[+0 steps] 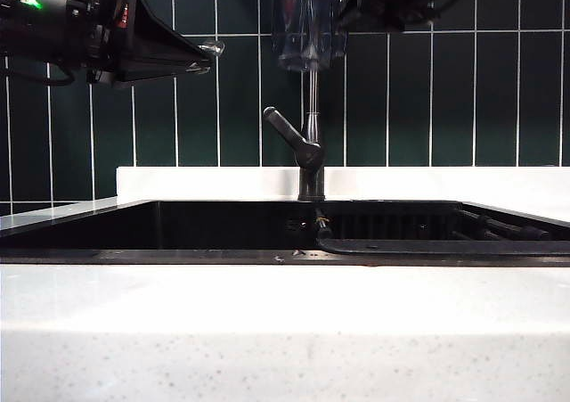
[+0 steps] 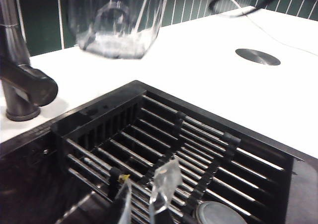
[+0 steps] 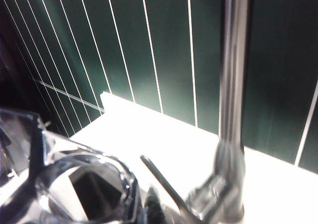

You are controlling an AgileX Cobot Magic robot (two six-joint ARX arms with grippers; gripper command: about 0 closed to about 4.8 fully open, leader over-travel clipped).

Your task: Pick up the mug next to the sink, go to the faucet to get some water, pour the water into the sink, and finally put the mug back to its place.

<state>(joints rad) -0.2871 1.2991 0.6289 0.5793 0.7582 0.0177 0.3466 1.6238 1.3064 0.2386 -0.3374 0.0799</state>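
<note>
Dark green tiled wall (image 1: 427, 99), white countertop (image 1: 267, 331)

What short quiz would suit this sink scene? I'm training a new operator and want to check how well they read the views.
1. True or false: the mug stands on the countertop.
2. The left hand, carrying nothing, hangs over: A) the sink B) the countertop C) the mug.
3. Which hand holds the mug, and where is the mug relative to the faucet?

Key
1. False: it is lifted clear.
2. A.
3. The right hand; the mug is high up by the faucet's pipe, above its lever.
</note>
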